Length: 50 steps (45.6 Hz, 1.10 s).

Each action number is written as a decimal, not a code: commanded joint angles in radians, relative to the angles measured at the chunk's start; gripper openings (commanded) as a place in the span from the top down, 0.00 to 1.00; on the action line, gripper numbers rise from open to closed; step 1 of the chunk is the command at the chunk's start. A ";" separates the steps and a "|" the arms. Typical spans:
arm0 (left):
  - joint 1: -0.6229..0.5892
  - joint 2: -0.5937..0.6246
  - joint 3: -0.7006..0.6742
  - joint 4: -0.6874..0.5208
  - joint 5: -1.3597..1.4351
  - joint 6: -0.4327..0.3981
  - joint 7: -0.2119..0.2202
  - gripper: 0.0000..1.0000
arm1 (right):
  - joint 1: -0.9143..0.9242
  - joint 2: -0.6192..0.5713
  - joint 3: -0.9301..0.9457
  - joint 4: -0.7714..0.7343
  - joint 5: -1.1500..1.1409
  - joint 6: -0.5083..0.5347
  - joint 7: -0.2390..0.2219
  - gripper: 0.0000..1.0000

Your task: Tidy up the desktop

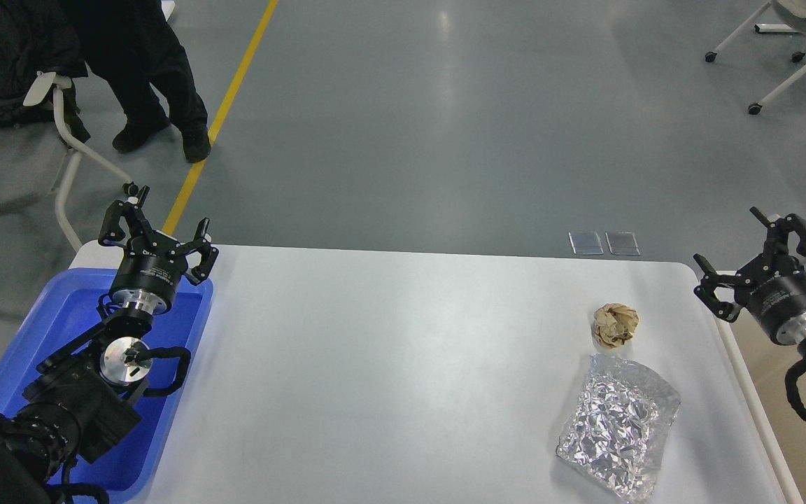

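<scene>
The desktop (389, 364) is a wide white tabletop with rounded corners. On its right part lie a crumpled brown paper ball (615, 325) and, nearer me, a creased silver foil sheet (618, 425). My left gripper (158, 231) hangs open over the far end of the blue tray, fingers spread and holding nothing. My right gripper (760, 255) is open too, raised above the desktop's right edge, to the right of the paper ball and apart from it.
A blue plastic tray (39, 336) sits at the left under my left arm. A cream-white bin with a beige inside (760, 364) stands at the right edge. Beyond the desk, a person's legs (158, 91) and a chair (67, 161) stand at far left.
</scene>
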<state>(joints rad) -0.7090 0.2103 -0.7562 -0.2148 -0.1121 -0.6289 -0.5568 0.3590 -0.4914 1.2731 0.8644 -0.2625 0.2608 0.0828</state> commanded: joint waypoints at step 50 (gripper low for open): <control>0.000 0.000 0.000 0.000 0.000 0.000 0.000 0.00 | 0.031 -0.019 -0.015 -0.071 0.002 -0.009 -0.002 0.00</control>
<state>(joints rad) -0.7087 0.2107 -0.7562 -0.2148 -0.1120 -0.6289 -0.5568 0.3791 -0.5052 1.2623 0.7963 -0.2610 0.2540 0.0818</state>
